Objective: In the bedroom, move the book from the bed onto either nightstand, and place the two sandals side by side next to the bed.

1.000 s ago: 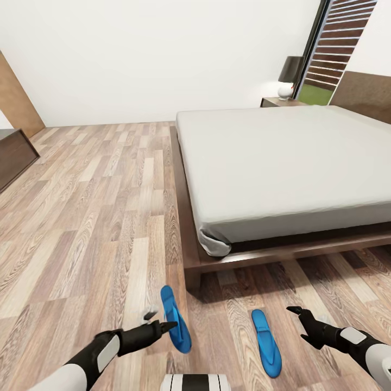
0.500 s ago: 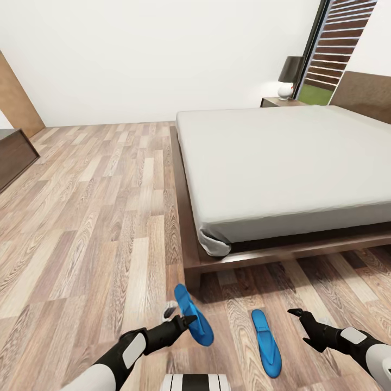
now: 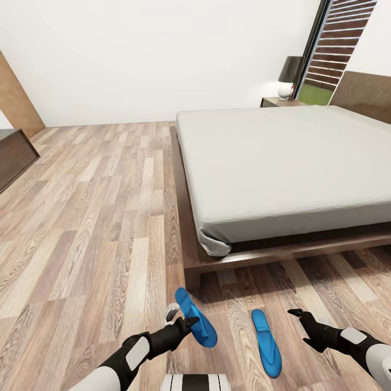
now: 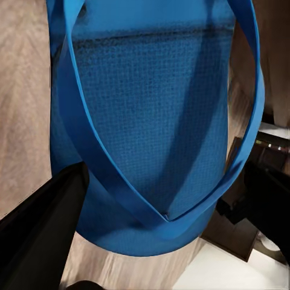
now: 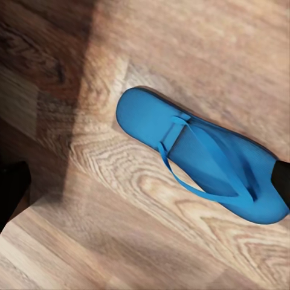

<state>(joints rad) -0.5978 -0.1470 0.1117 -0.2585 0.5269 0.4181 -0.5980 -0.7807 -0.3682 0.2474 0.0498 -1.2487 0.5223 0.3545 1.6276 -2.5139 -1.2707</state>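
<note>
- the left gripper (image 3: 187, 324) sits low over the floor (image 3: 98, 217) in front of the bed's near corner, clenched on the left sandal (image 3: 196, 317); in the left wrist view the dark fingers (image 4: 42, 223) stand on either side of that sandal (image 4: 151, 121), which appears close up with its v-shaped strap.
- the left sandal is tilted, its long axis running from near the bed corner back toward the robot and slanting to the right; whether it touches the floor i cannot tell.
- the right gripper (image 3: 301, 321) hovers with its jaws spread, grasping nothing, just to the right of the right sandal (image 3: 266, 342).
- the right sandal lies flat on the floor, strap up, long axis pointing roughly toward the bed; in the right wrist view it (image 5: 199, 160) rests alone on the planks.
- the two sandals are near each other but apart and not parallel, the left one angled toward the right one.
- the bed (image 3: 282, 163) stands just beyond both sandals, its dark frame around a flat grey mattress with a bare top.
- a nightstand (image 3: 277, 101) stands by the far side of the bed at the head end, with a lamp (image 3: 289, 76) on it, next to a tall window (image 3: 336, 49).
- a low dark cabinet (image 3: 13, 155) shows at the left edge.
</note>
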